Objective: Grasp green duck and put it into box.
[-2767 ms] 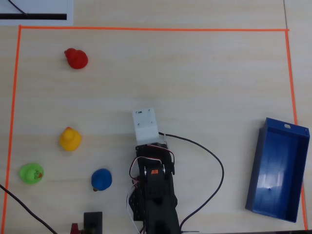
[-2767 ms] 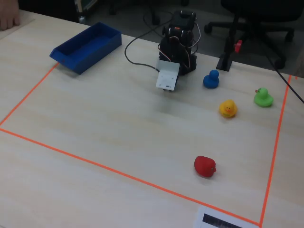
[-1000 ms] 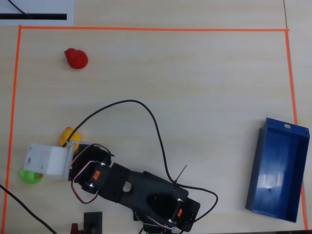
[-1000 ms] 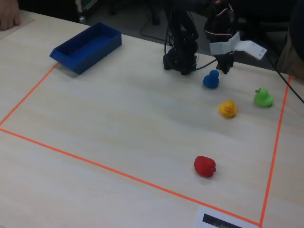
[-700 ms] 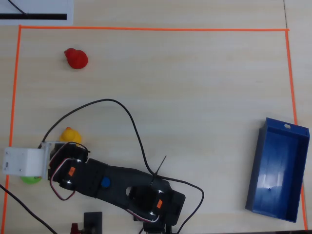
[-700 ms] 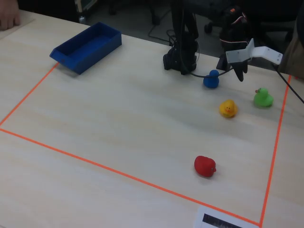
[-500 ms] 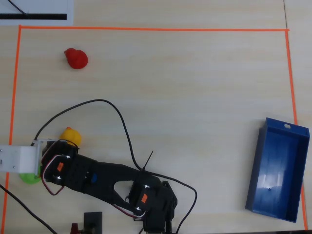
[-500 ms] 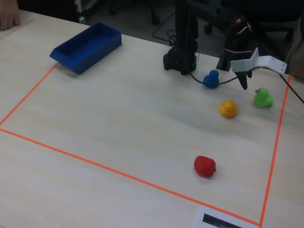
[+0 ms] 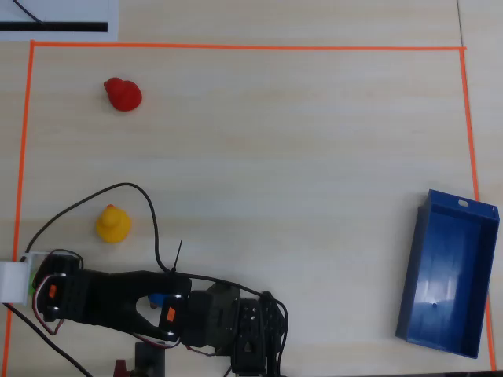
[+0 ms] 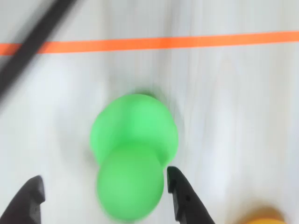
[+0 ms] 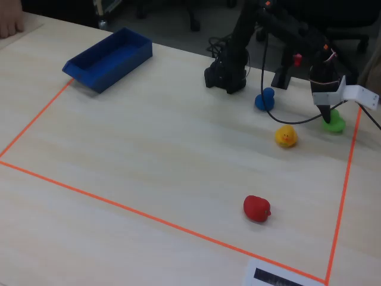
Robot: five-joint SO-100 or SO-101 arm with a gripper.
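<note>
In the wrist view the green duck (image 10: 133, 149) lies blurred on the pale table, seen from above. Its head sits between the two dark fingertips of my gripper (image 10: 103, 176). The gripper is open, with the duck near the right finger (image 10: 182, 198) and a wide gap to the left one. From the fixed view the gripper (image 11: 327, 117) hangs low over the green duck (image 11: 336, 124) at the far right. In the overhead view the arm's black gripper covers most of the duck. The dark-blue box (image 9: 448, 271) rests at the right, also seen in the fixed view (image 11: 109, 58).
A yellow duck (image 9: 112, 224) sits close by, a blue duck (image 11: 265, 100) is near the arm's base, and a red duck (image 9: 122, 94) lies farther off. Orange tape (image 10: 149, 43) runs just beyond the green duck. A black cable (image 9: 94, 196) loops over the table.
The arm has swung from the table's middle toward the green duck, stretched out and come down over it. The ducks and the box have not moved.
</note>
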